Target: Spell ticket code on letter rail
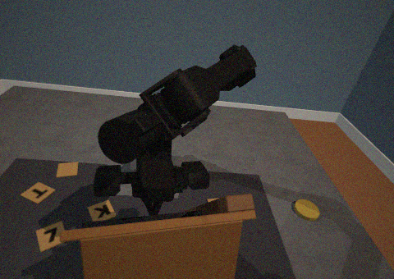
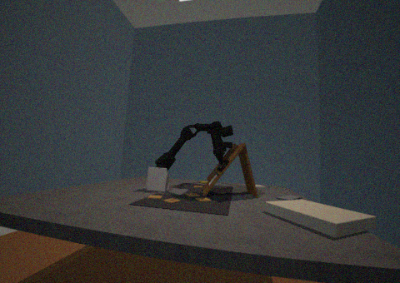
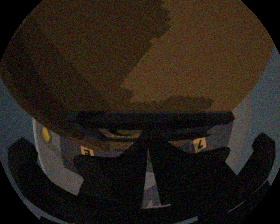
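Fingers closed on nothing, the hand (image 1: 153, 211) (image 2: 222, 163) points down at the sloping board (image 1: 158, 248) (image 2: 248, 172) (image 3: 191, 60)! Tiles T (image 1: 38, 192), K (image 1: 102, 210) and a third lettered one (image 1: 50, 235) (image 3: 199, 144) lie loose, while a yellow disc (image 1: 307, 209) (image 3: 46, 134) sits apart, nearer the worktop's (image 1: 322, 238) (image 2: 98, 225) edge.

A grey table (image 1: 109, 107) (image 2: 207, 233) with a dark mat (image 1: 269, 250) (image 2: 182, 206)
4 small tiles at one side of the mat, a wooden stand, a yellow disc (image 1: 307, 209) beside the mat, a pale box (image 2: 319, 214)
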`<state>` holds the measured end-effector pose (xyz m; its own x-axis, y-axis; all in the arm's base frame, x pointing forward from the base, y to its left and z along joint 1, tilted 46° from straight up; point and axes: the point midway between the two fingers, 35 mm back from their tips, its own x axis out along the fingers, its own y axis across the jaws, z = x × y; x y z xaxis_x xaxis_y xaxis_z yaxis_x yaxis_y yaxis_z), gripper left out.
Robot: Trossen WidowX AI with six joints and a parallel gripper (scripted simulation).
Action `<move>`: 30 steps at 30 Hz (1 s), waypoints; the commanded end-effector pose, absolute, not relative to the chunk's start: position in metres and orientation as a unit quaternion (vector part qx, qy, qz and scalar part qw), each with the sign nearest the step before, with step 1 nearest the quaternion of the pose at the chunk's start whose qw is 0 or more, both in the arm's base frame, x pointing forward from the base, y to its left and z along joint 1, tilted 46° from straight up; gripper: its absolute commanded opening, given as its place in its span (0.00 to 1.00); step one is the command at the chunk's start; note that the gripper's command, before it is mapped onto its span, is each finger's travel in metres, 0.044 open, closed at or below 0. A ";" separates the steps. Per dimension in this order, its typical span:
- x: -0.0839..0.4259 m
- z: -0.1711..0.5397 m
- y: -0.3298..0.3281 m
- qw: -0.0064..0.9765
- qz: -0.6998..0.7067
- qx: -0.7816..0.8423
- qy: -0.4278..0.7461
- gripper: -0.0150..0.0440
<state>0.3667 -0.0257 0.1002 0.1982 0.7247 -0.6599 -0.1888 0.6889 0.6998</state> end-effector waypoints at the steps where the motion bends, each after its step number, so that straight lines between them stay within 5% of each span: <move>1: 0.366 0.100 -0.024 0.734 0.311 0.246 0.552 0.25; 30: 0.364 0.107 -0.016 0.734 0.311 0.246 0.552 0.25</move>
